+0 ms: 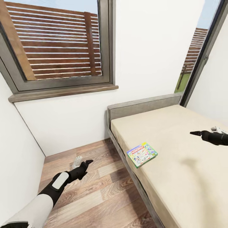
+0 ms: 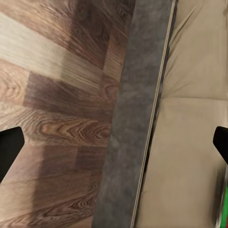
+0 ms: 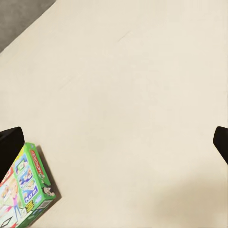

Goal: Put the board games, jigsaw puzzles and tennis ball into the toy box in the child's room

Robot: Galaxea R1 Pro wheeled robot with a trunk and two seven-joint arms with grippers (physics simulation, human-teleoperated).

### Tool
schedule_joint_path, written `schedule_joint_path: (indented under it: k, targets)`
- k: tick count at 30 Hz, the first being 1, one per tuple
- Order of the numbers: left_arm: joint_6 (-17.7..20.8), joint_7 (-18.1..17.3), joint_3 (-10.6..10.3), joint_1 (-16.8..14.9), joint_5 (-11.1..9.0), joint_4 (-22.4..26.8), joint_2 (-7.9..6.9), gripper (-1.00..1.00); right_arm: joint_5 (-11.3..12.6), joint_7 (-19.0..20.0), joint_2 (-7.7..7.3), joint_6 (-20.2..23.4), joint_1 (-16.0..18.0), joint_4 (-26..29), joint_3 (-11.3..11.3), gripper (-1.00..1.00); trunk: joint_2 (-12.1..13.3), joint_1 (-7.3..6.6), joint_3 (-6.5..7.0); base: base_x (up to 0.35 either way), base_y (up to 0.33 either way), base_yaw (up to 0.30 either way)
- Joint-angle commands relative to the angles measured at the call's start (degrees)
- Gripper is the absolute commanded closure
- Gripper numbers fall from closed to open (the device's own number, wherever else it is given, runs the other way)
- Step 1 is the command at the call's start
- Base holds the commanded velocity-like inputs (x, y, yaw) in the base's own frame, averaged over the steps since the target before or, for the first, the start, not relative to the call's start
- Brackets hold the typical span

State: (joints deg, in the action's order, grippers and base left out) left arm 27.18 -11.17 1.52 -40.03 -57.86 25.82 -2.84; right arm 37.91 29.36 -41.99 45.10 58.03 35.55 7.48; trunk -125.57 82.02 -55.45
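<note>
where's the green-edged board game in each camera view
Head view: board game lies flat near the bed's floor-side edge, lower centre.
Left wrist view: a blurred green sliver at the lower right corner, probably its edge.
Right wrist view: at the lower left corner.
Shared landmark: the beige mattress.

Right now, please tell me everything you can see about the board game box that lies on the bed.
The board game box is a flat rectangle with green edges and a white face printed with colourful pictures and a red logo band. It looks like printed cardboard, closed and undamaged. It lies flat, turned at an angle, on the beige mattress of the bed, near the edge that faces the wood floor. Only the mattress touches it; both grippers are apart from it.
</note>
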Motion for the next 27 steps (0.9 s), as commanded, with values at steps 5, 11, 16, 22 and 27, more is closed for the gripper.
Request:
schedule_joint_path:
  k: [5, 11, 16, 22, 27]
  targets:
    - [-1.07, -1.11, 0.15, -0.64, -0.4, -2.06, -0.03, -1.0, -0.06, 1.04, -0.06, 0.07, 0.04, 1.01, 0.24, -1.0, -0.02, -0.01, -0.09, 0.0, 0.0, -0.047]
    - [-1.89, -2.05, 0.2, -1.02, -0.56, -3.37, -0.05, -1.0, -0.02, 1.56, -0.04, 0.1, 0.0, 1.63, 0.25, -1.0, -0.02, -0.01, -0.2, 0.0, 0.0, -0.158]
    - [-2.12, -3.19, 0.22, -1.13, -0.62, -3.83, -0.06, -1.0, 0.02, 1.74, -0.01, 0.13, -0.01, 1.88, 0.3, -1.0, -0.02, -0.01, -0.27, 0.0, 0.0, -0.219]
    - [-2.32, -5.15, 0.33, -1.13, -0.69, -4.3, -0.06, -1.0, 0.03, 1.88, 0.09, 0.15, -0.02, 2.11, 0.36, -1.0, -0.02, -0.01, -0.3, 0.0, 0.0, -0.257]
    - [-2.53, -5.65, 0.31, -0.91, -0.77, -4.35, -0.03, -1.0, 0.04, 1.9, 0.17, 0.14, -0.02, 2.14, 0.36, -1.0, -0.02, -0.01, -0.31, 0.0, 0.0, -0.187]
